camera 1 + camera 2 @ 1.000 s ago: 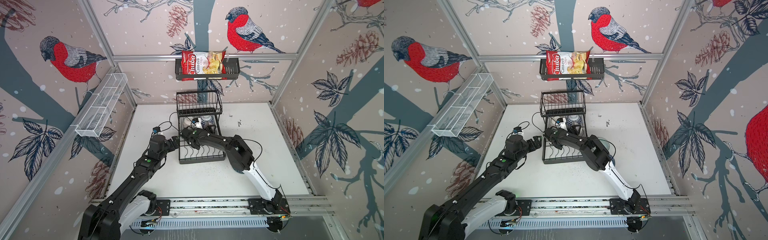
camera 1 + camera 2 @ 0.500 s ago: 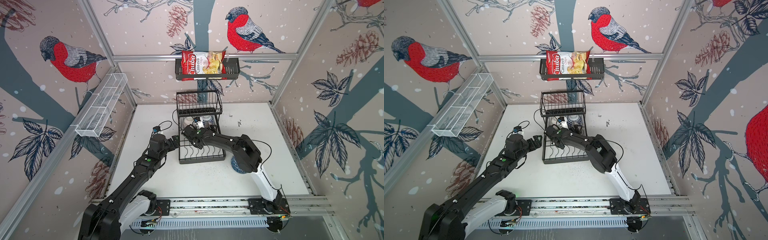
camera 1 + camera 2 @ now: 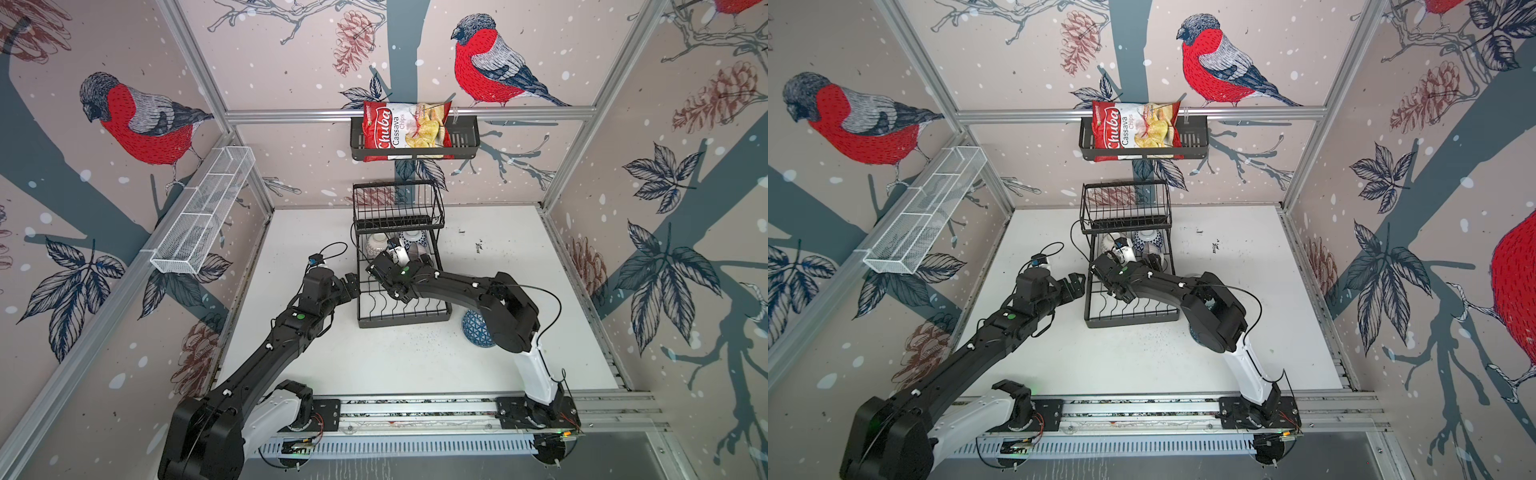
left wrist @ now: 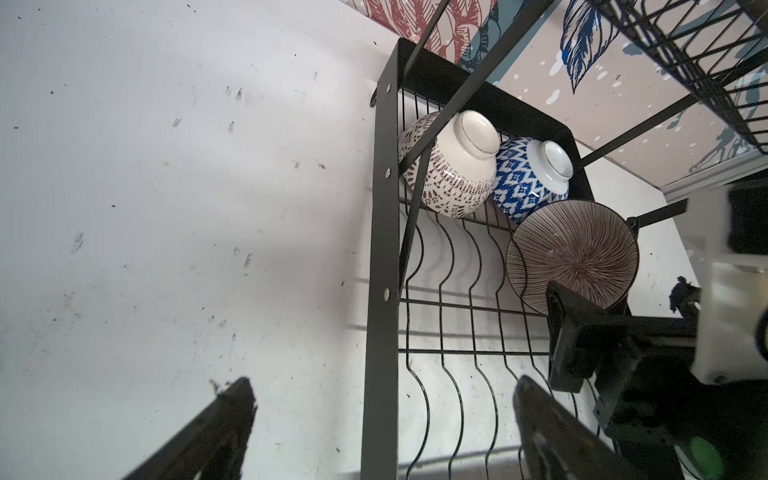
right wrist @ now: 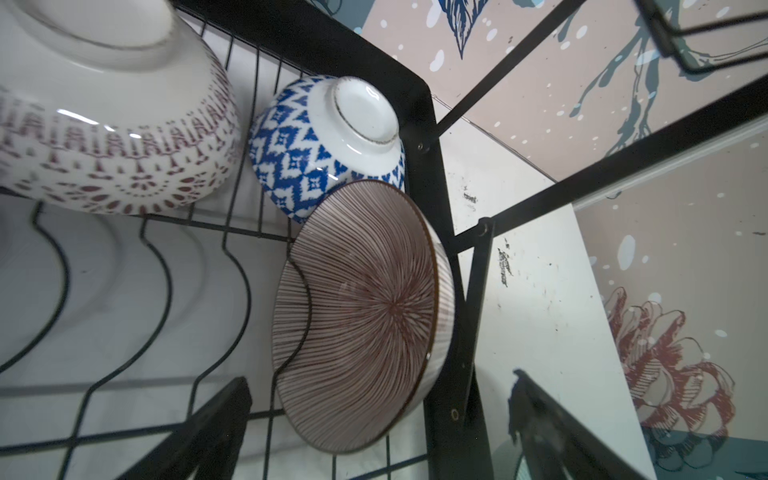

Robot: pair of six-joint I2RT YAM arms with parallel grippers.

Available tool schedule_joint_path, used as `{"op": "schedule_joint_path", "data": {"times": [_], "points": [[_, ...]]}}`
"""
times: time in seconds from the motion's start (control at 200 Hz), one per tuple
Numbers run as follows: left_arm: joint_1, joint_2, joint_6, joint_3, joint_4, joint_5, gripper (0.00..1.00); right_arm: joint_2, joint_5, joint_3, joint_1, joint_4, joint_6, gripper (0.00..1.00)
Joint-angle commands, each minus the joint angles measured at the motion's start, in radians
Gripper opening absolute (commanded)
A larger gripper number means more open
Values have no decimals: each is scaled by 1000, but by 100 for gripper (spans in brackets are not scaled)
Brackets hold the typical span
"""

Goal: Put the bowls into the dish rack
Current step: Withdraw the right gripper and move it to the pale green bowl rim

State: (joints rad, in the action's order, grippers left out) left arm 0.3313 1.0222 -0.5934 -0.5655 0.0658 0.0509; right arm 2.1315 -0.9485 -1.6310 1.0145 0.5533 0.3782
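Rack: dish rack [image 3: 401, 320] is standing on the desk [image 3: 374, 365] toward 12 o'clock, with its raised tier at the far end.
Lower tier: three bowls are sitting at the far end. The dotted white bowl [image 4: 451, 174] and blue diamond bowl [image 4: 528, 183] are lying tilted side by side, foot rings showing. The striped bowl [image 4: 573, 253] is standing on edge just beside the blue one.
Wrist views only: these are showing the bowl patterns plainly, while the raised tier and right arm are hiding most of them in both top views.
Top view only: blue triangle bowl [image 3: 476, 328] is lying on the desk at 4 o'clock of the rack, partly under the right arm.
Left side: left tool [image 4: 380, 382] is hovering at 9 o'clock of the rack, fingers wide apart and gripping nothing.
Right side: right tool [image 5: 379, 378] is hanging over the lower tier near the striped bowl, fingers spread and clear of it.
Wall basket: black basket [image 3: 415, 141] at 12 o'clock is holding a chip bag [image 3: 405, 131].
Trough: white mesh trough [image 3: 203, 216] is hanging at 10 o'clock.
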Motion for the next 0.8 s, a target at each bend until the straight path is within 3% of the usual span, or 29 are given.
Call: {"op": "schedule_joint_path", "data": {"times": [0.0, 0.395, 0.53, 0.795], "points": [[-1, 8, 17, -10, 5, -17, 96, -38, 45, 31, 8, -68, -15, 98], [-1, 67, 35, -25, 92, -146, 95, -287, 224, 286, 12, -224, -1, 96], [3, 80, 35, -19, 130, -172, 94, -361, 212, 342, 2, -200, 42, 95], [103, 82, 14, -13, 197, -145, 95, -508, 341, 442, -80, -173, 78, 95]]}}
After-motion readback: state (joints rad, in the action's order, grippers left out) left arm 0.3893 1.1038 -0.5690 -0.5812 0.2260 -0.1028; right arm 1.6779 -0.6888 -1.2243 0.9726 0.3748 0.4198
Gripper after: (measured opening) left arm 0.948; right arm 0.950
